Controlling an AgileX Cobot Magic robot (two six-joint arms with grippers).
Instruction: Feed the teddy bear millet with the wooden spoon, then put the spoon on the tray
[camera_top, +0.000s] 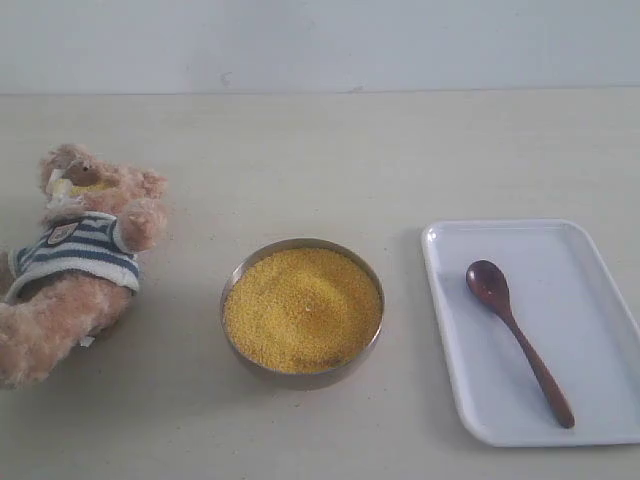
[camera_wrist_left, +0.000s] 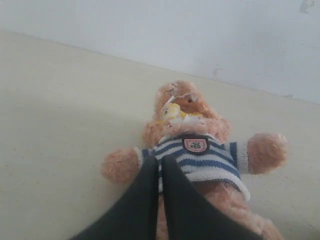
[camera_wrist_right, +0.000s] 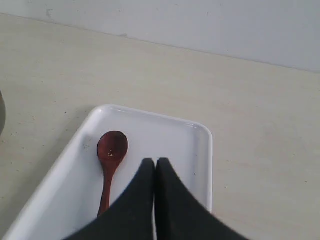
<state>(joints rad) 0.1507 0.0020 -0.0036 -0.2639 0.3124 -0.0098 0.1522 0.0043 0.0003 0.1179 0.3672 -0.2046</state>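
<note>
1. Lower right of the exterior frame: the wooden spoon lies flat in the tray, its handle end toward the lower right and its oval bowl toward the upper left. It looks light, stiff and smooth. On the slick plastic it may skid, so a pinch across the mid-handle seems the safest hold.
2. In the right wrist view the right fingers are pressed together with nothing between them. They hang over the tray just beside the spoon's handle.
3. Centre of the frame: the millet is heaped in a metal bowl on the desk, between tray and bear. The grain is loose and will probably spill from a tilted spoon.
4. Left of the frame: the teddy bear lies on its back, head toward the upper left, with yellow grains at its muzzle. It is probably soft and light, and likely to shift if pushed. The left fingers are closed and empty above its lower body.
5. Farthest away are bare desk and a pale wall.
</note>
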